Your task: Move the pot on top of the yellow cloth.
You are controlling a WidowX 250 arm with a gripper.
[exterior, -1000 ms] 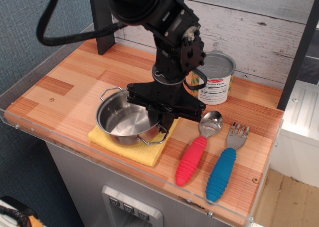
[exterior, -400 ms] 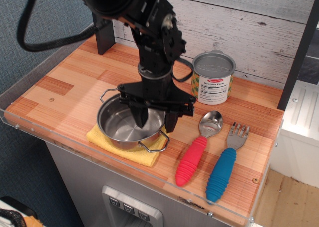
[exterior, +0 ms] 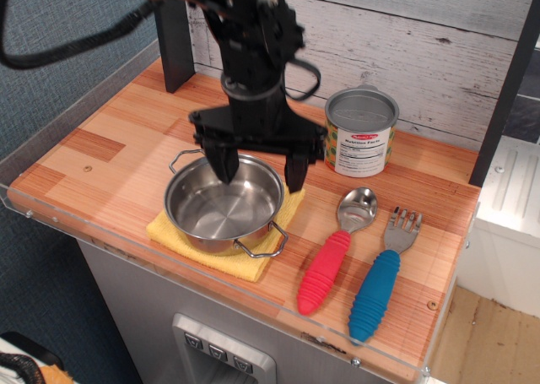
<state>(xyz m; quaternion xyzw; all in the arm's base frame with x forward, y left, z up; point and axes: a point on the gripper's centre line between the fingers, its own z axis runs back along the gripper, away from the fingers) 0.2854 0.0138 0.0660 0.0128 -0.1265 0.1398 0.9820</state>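
Stainless-steel pot (exterior: 224, 212) is sitting on the yellow cloth (exterior: 226, 242), which is lying near the front edge of the wooden worktop (exterior: 110, 148). The gripper (exterior: 259, 166) is hanging just above the pot's far rim, its jaws spread wide and holding nothing, one finger over the bowl and one beyond the rim. Judged from this, the placement looks done and only a clear exit is lacking. Risk: a low sideways exit could be catching the rim or a wire handle and dragging pot and cloth toward the front edge. The tin can (exterior: 360, 132) is standing near the gripper on its right side, and the spoon (exterior: 337, 251) and fork (exterior: 384, 276) are lying beside the cloth; open room is lying upward and toward the bare left part.
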